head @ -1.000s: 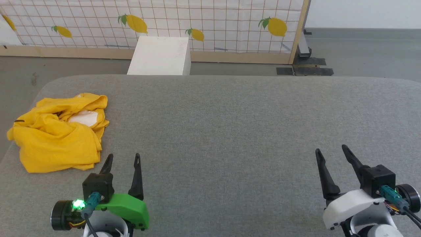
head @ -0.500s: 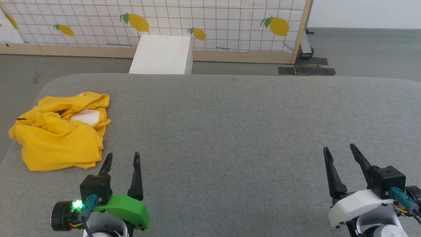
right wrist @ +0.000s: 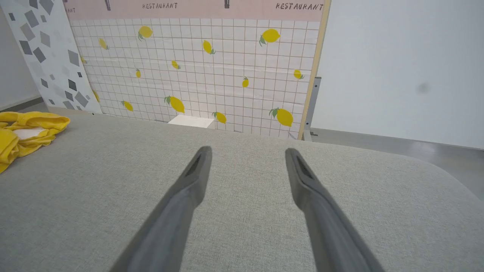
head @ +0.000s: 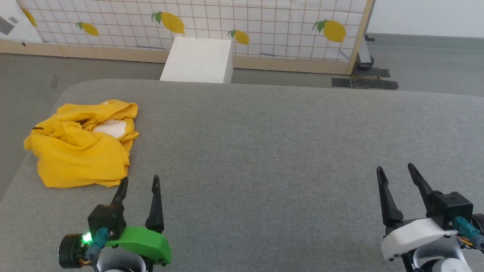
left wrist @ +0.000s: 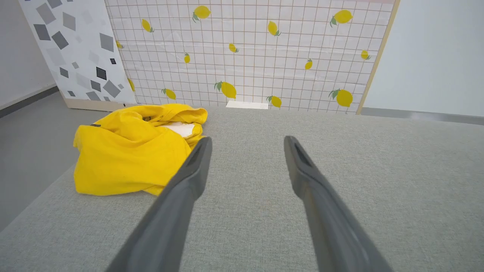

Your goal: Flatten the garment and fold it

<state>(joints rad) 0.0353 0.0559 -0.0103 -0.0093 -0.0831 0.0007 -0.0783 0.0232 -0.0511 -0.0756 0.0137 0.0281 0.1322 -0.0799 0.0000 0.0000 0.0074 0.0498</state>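
1. At the lower left of the head view, the left gripper [head: 139,179], in a green shell, sits over the grey fabric desk [head: 264,151]. Its two dark fingers [head: 155,204] are spread and released, with nothing between them.
2. At the lower right, the right gripper [head: 394,167], in a white shell, has its fingers [head: 385,200] parted the same way and empty.
3. Just beyond the left gripper, at the middle left of the frame, the garment [head: 81,151] lies crumpled in a yellow heap on the desk, close to the desk's left edge. A white patch shows among its upper folds. The nearer fingertip is close to its near hem and does not grip it.
4. The garment is well apart from the right gripper.
5. Past the desk's far edge, at the upper centre-left, a white box [head: 198,60] stands on the grey floor [head: 30,83].
6. Along the top runs a white grid panel [head: 264,22] printed with lemons.
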